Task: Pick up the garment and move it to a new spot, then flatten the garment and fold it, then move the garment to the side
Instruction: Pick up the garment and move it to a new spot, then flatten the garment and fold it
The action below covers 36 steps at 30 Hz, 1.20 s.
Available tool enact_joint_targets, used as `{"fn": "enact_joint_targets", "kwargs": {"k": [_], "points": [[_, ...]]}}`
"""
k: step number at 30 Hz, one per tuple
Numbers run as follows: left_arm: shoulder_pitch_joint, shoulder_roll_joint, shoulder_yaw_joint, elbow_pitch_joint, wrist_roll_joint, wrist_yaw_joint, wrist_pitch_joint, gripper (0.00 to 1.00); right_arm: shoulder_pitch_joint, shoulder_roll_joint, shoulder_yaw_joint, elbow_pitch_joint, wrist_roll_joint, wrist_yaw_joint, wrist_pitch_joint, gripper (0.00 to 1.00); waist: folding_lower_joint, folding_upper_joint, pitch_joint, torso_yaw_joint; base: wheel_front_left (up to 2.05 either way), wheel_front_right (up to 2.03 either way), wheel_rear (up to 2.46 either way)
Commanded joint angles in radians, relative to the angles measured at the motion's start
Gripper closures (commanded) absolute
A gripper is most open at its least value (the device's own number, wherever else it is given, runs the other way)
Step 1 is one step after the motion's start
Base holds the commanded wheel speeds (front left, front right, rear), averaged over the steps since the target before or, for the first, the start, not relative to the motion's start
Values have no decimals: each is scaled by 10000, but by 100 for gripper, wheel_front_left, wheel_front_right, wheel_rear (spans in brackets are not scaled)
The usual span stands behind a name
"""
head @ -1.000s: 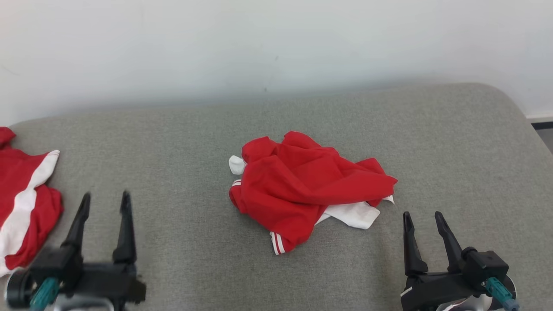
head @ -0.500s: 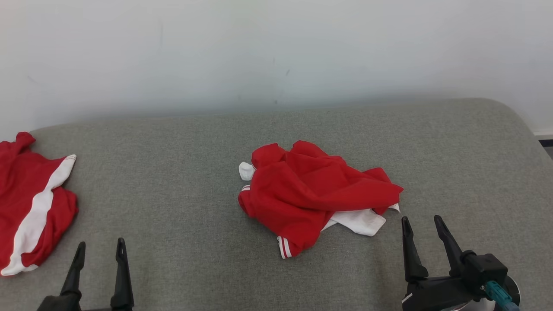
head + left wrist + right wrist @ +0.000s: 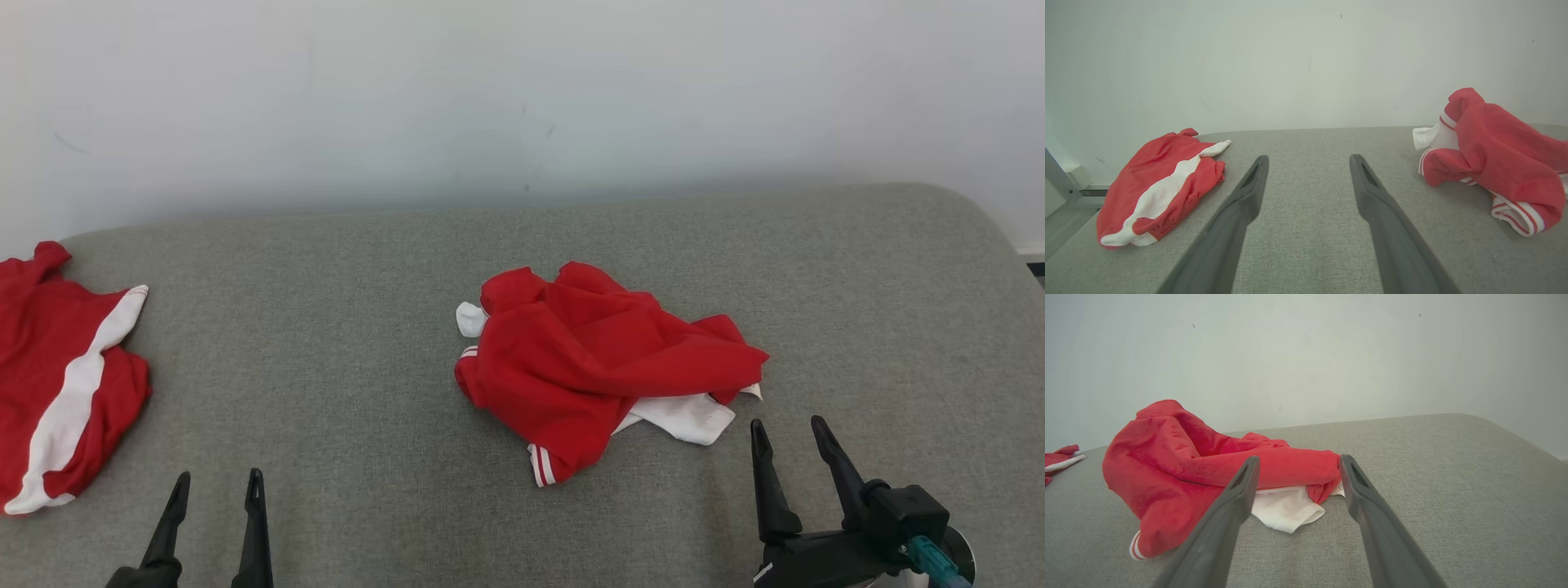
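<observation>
Well off to the left of my left gripper (image 3: 219,475) lies another red-and-white piece (image 3: 57,384), limp on the grey woven cushion (image 3: 343,327). That gripper's fingers stand spread wide with nothing between them. The garment (image 3: 596,367) I am after sits ahead and to its right, crumpled in a loose heap of red knit with white panels and a striped ribbed cuff poking out at the near side. My right gripper (image 3: 785,422) is likewise released and empty, and the heap's right end, a red fold over a white flap, lies just ahead of its fingertips. I judge the cloth light, soft and floppy; it should sag and unroll when lifted, so I would pinch the thick red fold there, not the thin white layer.
</observation>
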Motion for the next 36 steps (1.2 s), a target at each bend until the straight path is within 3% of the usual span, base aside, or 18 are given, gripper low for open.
{"fn": "enact_joint_targets", "kwargs": {"k": [1, 36], "points": [[-33, -51, 30, 13, 65, -63, -32, 0, -1, 20, 34, 29, 15, -22, -17, 0, 0, 0, 13, 2, 0, 0, 0], [17, -732, 662, 60, 524, -460, -33, 0, -147, 21, 146, 333, 65, -22, -129, 0, 0, 0, -50, -162, 0, 0, 0]]}}
